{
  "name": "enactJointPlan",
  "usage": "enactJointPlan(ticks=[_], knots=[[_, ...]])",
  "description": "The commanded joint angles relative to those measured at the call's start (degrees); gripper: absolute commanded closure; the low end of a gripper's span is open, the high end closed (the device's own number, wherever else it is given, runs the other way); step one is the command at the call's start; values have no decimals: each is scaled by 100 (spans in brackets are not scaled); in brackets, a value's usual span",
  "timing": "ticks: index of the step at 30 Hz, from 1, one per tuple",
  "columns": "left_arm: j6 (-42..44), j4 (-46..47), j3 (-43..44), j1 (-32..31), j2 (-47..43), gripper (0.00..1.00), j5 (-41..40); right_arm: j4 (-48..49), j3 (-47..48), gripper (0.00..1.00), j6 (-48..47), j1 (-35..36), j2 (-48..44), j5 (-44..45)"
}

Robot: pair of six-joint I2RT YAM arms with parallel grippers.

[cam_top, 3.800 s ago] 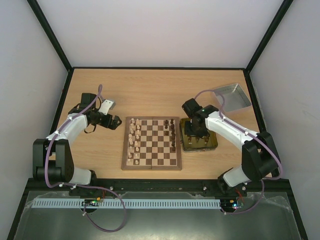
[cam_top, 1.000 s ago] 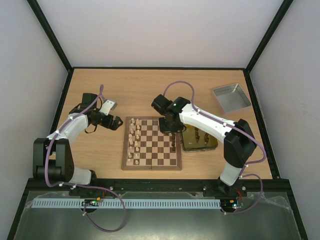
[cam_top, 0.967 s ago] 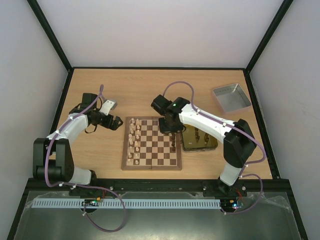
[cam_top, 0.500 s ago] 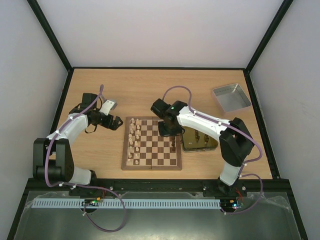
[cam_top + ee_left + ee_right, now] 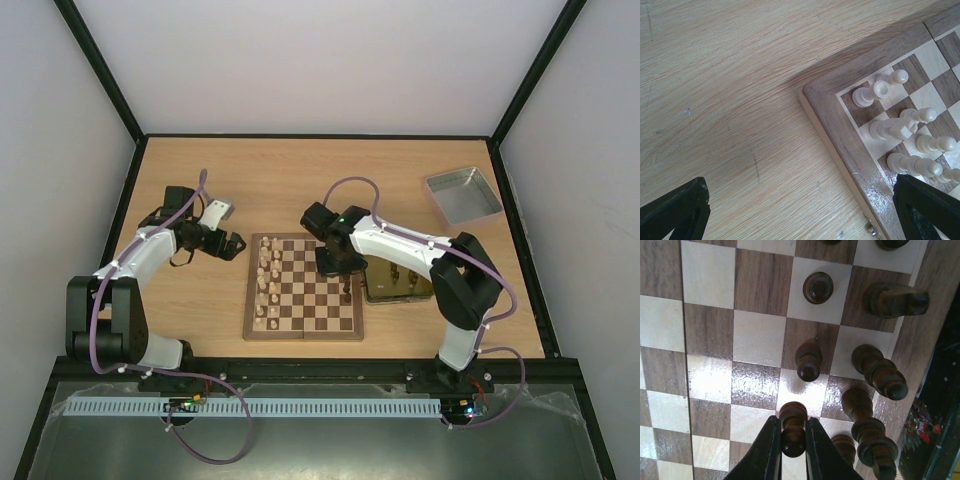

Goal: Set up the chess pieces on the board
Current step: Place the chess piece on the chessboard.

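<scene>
top view, where I am: my right claw [image 5: 337, 266] is out over the right side of the board [image 5: 300, 332], in among the dark pieces [image 5: 347, 291]. Pale pieces [image 5: 267, 285] fill the two rows on the left. A few dark ones stand in the gold tin [image 5: 372, 293] just beside the board.
top view, other arm: left claw [image 5: 232, 244] parked over the counter [image 5: 300, 180], near the board's far-left corner.
left wrist view: claw spread wide, holding nothing, bare wood under it. The corner pale pieces are upright on their squares.
right wrist view, grip: claw narrow, pinched on one dark pawn [image 5: 793, 429], over a cream square in the pawn row, right next to two pawns already placed.
right wrist view, contact: can't tell if its base is on the square yet.
step, my guess: placing this pawn.
next move: ease it down centred on the square, let go, lift straight up. The neighbours are really close, so any sideways drift could tip one.
</scene>
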Motion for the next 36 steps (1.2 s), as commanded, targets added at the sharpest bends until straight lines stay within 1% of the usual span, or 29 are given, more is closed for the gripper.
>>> enactJointPlan(ticks=[1, 23, 32, 36], knots=[[44, -45, -57, -21, 32, 0, 69, 97, -107, 91, -54, 25, 123, 61], [49, -47, -67, -26, 25, 0, 62, 187, -143, 91, -94, 20, 295, 243], [57, -43, -65, -21, 31, 0, 76, 200, -185, 90, -93, 20, 310, 220], [54, -44, -67, -22, 27, 0, 72, 209, -187, 87, -107, 20, 302, 218]])
